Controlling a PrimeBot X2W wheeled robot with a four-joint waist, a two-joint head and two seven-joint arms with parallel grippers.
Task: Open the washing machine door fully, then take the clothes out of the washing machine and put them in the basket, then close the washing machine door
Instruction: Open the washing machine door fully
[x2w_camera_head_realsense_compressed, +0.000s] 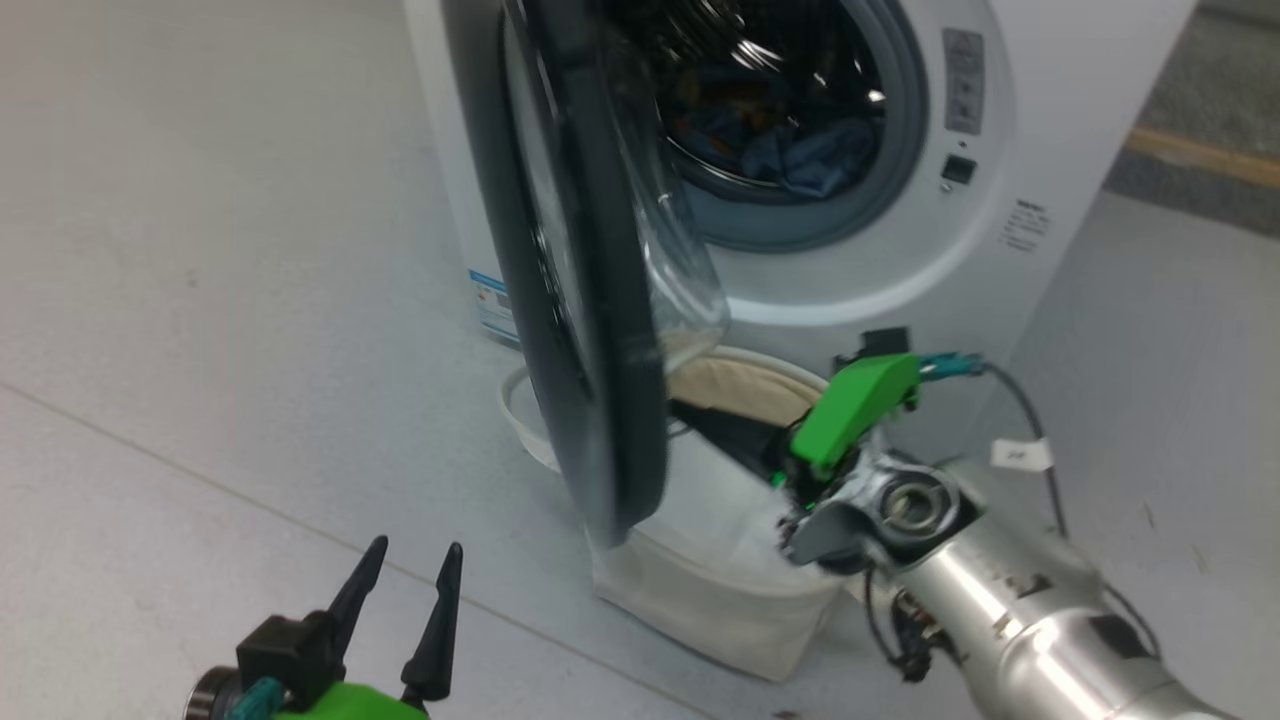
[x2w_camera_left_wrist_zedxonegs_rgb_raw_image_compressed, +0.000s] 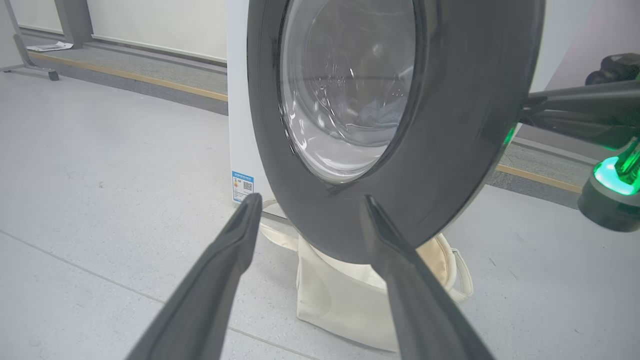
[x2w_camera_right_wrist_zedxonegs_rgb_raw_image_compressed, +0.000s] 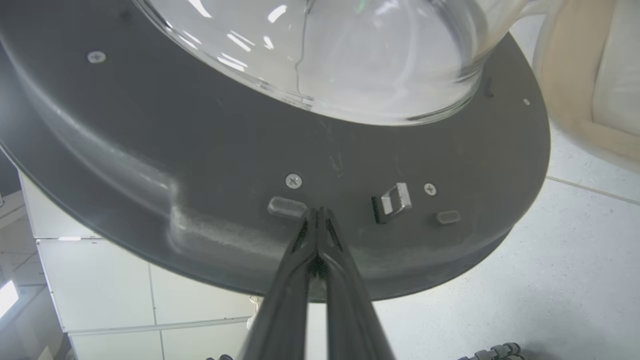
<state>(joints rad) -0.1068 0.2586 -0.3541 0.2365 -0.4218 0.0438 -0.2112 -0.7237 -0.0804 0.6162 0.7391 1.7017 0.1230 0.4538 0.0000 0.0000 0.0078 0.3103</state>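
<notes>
The left gripper (x2w_camera_head_realsense_compressed: 417, 545) sits at the lower left of the head view, its two dark fingers (x2w_camera_head_realsense_compressed: 437, 620) pointing up and spread wide apart. The right arm's silvery forearm (x2w_camera_head_realsense_compressed: 1010, 600) reaches in from the lower right. The right gripper (x2w_camera_right_wrist_zedxonegs_rgb_raw_image_compressed: 316, 214) has its fingers pressed together tip to tip.

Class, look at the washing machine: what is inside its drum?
Blue clothes with orange patches lie low in the drum. The washing machine door covers the drum's left side, so anything there is hidden.

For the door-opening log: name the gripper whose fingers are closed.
The right gripper: its fingers are pressed together, tips against the inner face of the washing machine door. The left gripper stands open, clear of it.
</notes>
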